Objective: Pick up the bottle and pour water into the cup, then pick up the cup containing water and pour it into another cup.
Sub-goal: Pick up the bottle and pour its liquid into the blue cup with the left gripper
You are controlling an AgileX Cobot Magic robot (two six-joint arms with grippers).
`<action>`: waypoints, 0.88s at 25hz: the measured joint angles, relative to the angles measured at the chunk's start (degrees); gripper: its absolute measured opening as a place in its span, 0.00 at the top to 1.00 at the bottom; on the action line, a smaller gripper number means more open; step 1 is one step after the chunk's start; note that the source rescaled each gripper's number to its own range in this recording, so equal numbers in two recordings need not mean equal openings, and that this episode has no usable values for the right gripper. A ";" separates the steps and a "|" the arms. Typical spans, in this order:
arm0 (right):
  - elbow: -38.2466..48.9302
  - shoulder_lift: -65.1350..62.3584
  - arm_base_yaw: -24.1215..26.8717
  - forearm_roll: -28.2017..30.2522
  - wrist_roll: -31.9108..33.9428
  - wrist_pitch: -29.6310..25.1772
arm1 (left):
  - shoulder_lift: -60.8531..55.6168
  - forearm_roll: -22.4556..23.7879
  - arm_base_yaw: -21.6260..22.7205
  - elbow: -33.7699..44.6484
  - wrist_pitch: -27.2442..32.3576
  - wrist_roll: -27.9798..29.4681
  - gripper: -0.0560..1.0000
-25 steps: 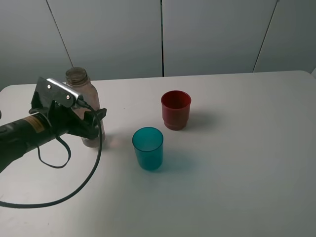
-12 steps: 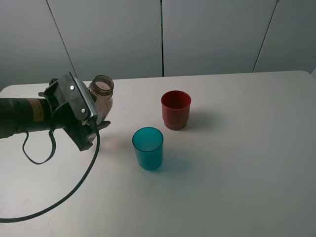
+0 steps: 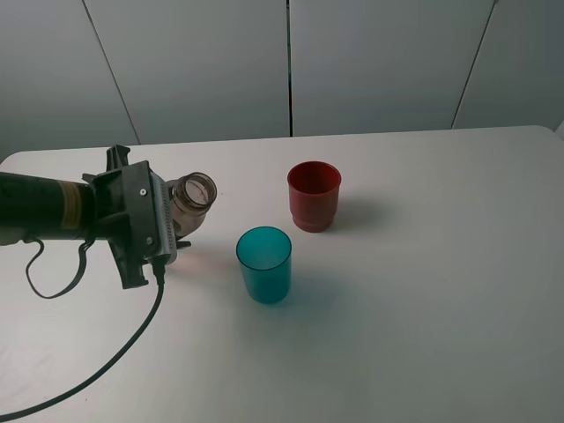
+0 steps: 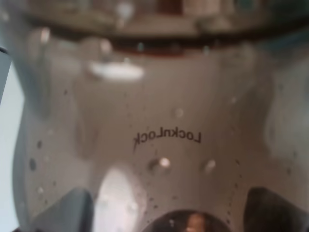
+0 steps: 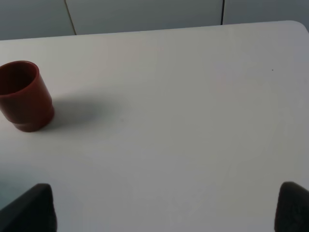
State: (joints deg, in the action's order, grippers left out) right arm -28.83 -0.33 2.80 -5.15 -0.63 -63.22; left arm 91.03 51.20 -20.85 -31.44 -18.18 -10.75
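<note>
My left gripper (image 3: 173, 222) is shut on the bottle (image 3: 189, 197), a clear grey-brown one, and holds it tilted with its open neck pointing right, toward the cup. The cup (image 3: 263, 264), a teal tumbler, stands upright to the right of the neck and nearer the front; the neck is not over it. The other cup (image 3: 314, 196), dark red, stands upright behind and right of the teal one. In the left wrist view the bottle (image 4: 164, 125) fills the picture between the fingertips (image 4: 67, 212). My right gripper (image 5: 161, 212) is open and empty; the red cup (image 5: 24, 96) shows in its view.
The white table (image 3: 423, 264) carries only the two cups. A black cable (image 3: 123, 352) loops from the left arm across the front left of the table. Grey wall panels stand behind the table's far edge.
My left gripper has lifted the bottle off the table and tipped it from upright to steeply tilted, moving its neck right toward the teal cup. The cups have not moved.
</note>
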 joint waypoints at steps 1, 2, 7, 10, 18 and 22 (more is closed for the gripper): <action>0.00 0.00 0.00 0.00 0.00 0.00 | 0.00 1.26 -0.50 -0.76 1.29 0.00 0.94; 0.00 0.00 0.00 0.00 0.00 0.00 | 0.00 2.34 -1.23 -1.39 2.51 0.00 0.94; 0.00 0.00 0.00 0.00 0.12 0.00 | 0.00 7.37 -2.84 -4.74 6.19 0.00 0.94; 0.00 0.00 0.00 0.00 0.12 0.00 | 0.00 8.54 -2.93 -5.45 8.29 -0.12 0.94; 0.00 0.00 0.00 0.00 0.12 0.00 | 0.00 9.73 -3.43 -5.77 9.79 -2.47 0.94; 0.00 0.00 0.00 0.00 0.12 0.00 | 0.00 11.21 -3.66 -6.33 11.48 -2.69 0.94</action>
State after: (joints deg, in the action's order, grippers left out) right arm -28.83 -0.33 2.80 -5.15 -0.51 -63.22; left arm 91.03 62.41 -24.51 -37.76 -6.70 -13.44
